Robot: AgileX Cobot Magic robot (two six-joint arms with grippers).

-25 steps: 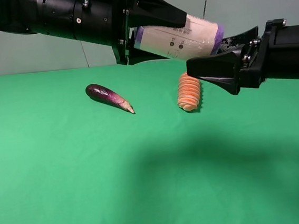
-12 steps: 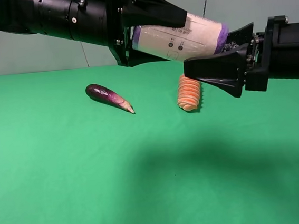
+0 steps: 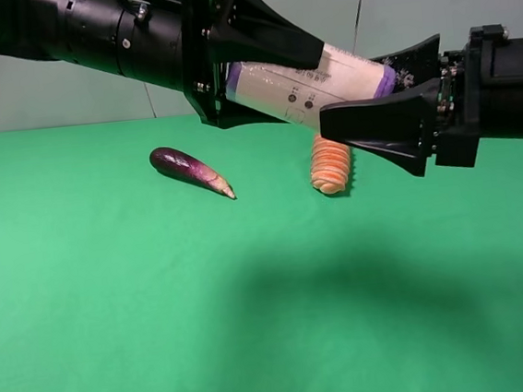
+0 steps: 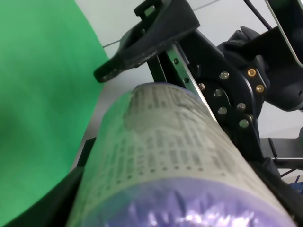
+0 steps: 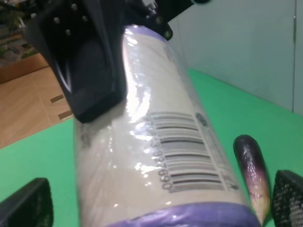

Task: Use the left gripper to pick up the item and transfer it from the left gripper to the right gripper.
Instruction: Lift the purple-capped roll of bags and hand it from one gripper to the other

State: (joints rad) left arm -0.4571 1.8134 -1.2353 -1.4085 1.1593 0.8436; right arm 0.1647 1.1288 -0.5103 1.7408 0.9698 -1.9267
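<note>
The left gripper (image 3: pixel 292 82) clamps the can (image 3: pixel 347 69) mid-air; the right gripper (image 3: pixel 362 89) gapes wide around its purple end, seemingly not touching; slide further on, close squarely, then release left.

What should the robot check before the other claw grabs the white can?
1. Left claw shut on the can: ok.
2. Right claw open: ok, its fingers stand on either side of the can.
3. Can's purple end reaches in between the right claw's fingers: ok, the right wrist view shows it.
4. Right claw gripping the can: not ok, not yet shut.
5. Eggplant and carrot piece out of the way: ok, both lie on the table below.
</note>
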